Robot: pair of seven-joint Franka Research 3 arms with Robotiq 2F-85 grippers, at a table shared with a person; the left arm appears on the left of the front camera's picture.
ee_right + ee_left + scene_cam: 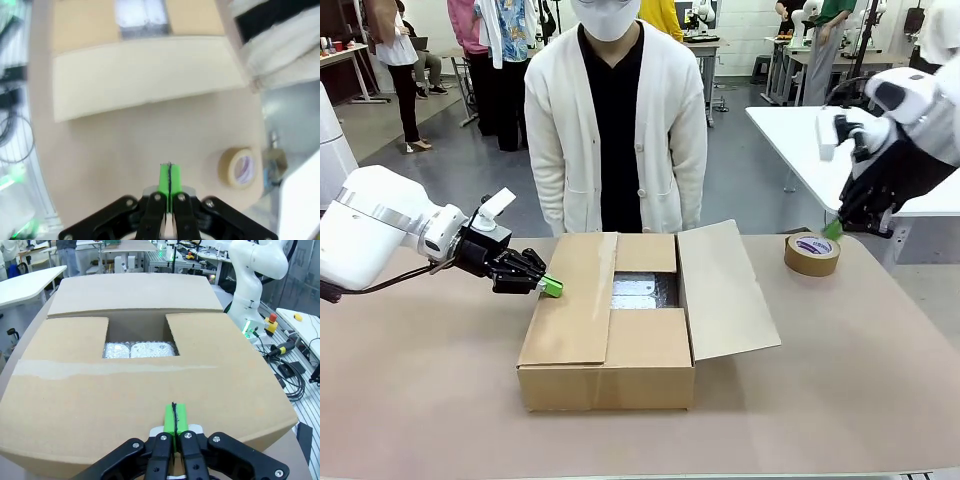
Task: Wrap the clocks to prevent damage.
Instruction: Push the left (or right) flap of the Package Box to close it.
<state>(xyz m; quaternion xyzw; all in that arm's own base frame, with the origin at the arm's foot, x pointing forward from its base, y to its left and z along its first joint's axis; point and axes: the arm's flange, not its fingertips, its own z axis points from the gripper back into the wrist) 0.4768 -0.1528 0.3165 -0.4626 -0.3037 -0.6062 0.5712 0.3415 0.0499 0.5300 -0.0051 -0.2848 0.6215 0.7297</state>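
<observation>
The wrapped clocks lie low in the box, silvery bundles showing between the flaps. I judge them fragile and slippery, so I'd handle the light, stiff cardboard instead. My left hand, pinched shut and empty, is at the edge of the left flap. My right hand, also shut, hangs near the tape roll on the desk.
</observation>
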